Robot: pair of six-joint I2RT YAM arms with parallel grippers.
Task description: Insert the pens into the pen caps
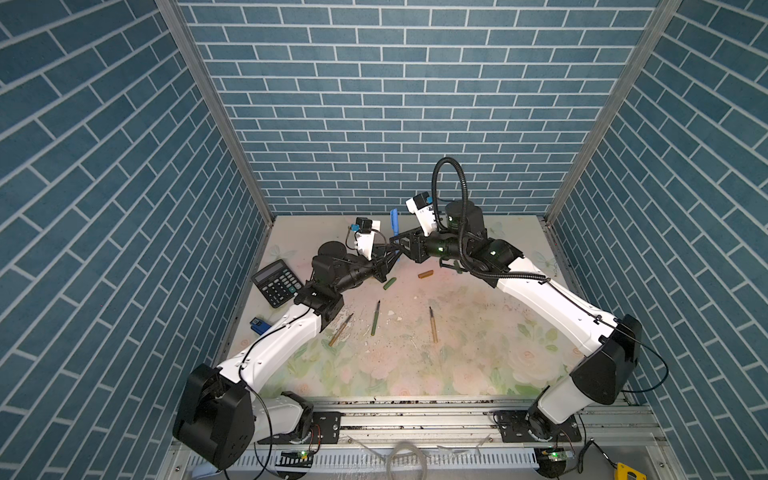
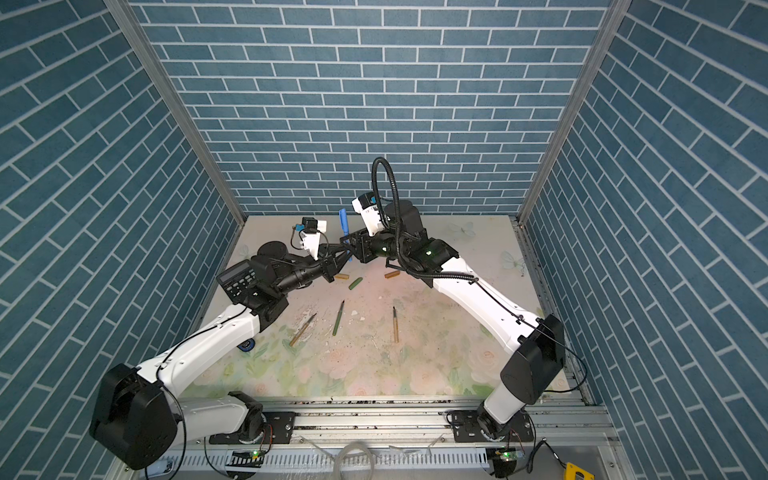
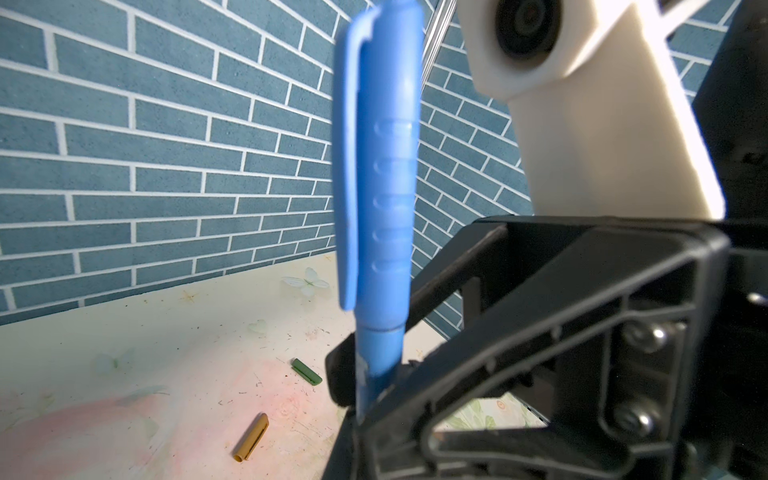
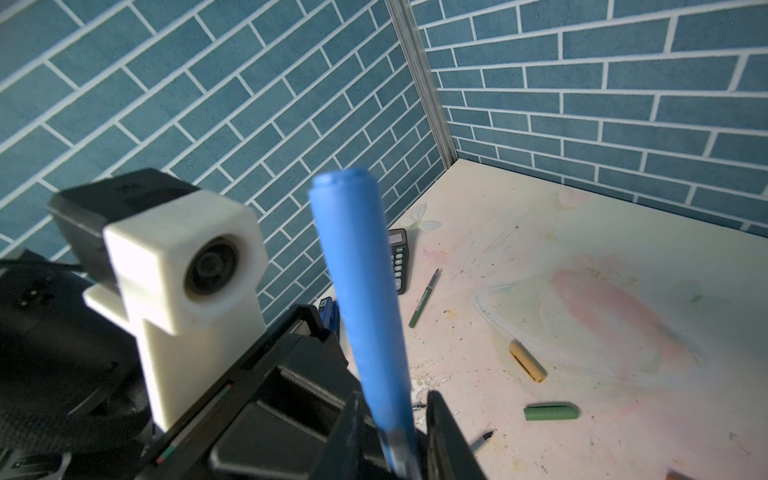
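Left pincer [image 1: 394,254]: you held the upright blue pen [image 3: 380,353] clamped, blue cap [image 3: 386,166] on top.
Right pincer [image 4: 395,415]: stood narrow around that pen; grip unclear.

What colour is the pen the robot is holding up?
Blue. The pen shows best in the left wrist view.

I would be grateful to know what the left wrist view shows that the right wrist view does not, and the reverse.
Only the left wrist view: the blue cap's clip and a dark green cap. Only the right wrist view: the calculator, a green pen, a tan cap and a lighter green cap. Both: the capped blue pen standing roughly upright before the brick wall.
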